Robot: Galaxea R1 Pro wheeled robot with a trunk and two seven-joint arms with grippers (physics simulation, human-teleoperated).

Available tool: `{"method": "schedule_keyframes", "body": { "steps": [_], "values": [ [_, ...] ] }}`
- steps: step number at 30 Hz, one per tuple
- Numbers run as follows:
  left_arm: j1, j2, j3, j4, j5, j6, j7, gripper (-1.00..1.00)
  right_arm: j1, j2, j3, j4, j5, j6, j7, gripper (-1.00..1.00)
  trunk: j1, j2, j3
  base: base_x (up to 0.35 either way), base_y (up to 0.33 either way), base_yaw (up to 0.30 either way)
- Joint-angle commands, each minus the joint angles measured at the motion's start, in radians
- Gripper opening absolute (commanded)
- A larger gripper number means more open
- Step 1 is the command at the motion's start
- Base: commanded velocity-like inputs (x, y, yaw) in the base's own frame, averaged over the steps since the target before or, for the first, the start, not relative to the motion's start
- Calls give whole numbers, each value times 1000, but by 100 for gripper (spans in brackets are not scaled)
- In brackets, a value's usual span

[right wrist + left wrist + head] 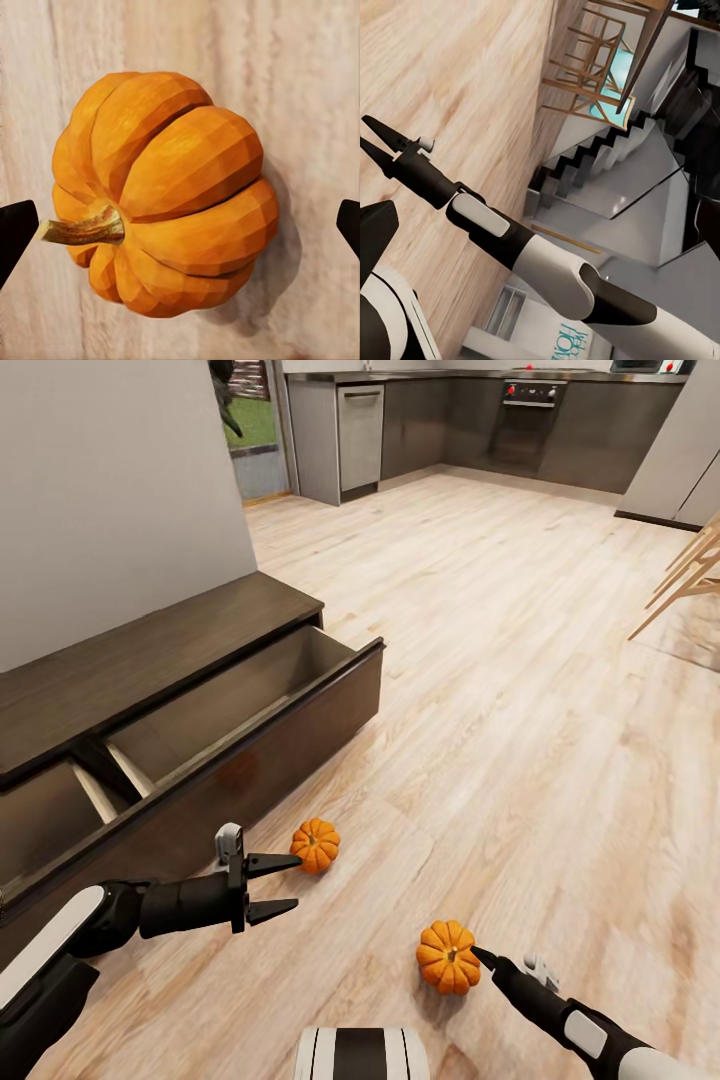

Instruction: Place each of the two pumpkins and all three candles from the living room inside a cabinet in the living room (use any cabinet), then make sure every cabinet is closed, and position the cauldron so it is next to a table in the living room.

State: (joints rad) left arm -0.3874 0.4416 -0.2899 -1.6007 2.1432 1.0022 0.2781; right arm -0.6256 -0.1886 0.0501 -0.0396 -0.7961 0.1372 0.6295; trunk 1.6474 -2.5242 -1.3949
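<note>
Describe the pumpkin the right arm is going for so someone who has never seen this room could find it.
Start at the long dark-brown wooden cabinet with its open drawer, then look out across the light wood plank floor. Two small orange ribbed pumpkins lie there; this pumpkin is the one farther from the cabinet, lying between the fingers of the open right end effector.

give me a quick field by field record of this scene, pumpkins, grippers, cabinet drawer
pumpkin near left arm: on the wood floor, in front of the cabinet
pumpkin near right arm: on the floor, not lifted
left gripper: open, holding nothing, fingertips just short of the nearer pumpkin
right gripper: open, fingers either side of its pumpkin in the right wrist view, not touching it
cabinet: against the wall, drawer pulled out, inside looks bare
background: kitchen units at the far wall
</note>
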Motion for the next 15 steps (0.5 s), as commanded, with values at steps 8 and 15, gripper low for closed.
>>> {"method": "schedule_keyframes", "body": {
  "steps": [8,15],
  "values": [
    [-1,2,0,1,10,1,9,100,0,0,5,0,-10,7,2,100,0,0,-1,0,20,0],
    [-1,2,1,0,10,0,9,100,0,1,5,0,-9,7,1,100,2,-1,-20,0,1,0]
  ]
}}
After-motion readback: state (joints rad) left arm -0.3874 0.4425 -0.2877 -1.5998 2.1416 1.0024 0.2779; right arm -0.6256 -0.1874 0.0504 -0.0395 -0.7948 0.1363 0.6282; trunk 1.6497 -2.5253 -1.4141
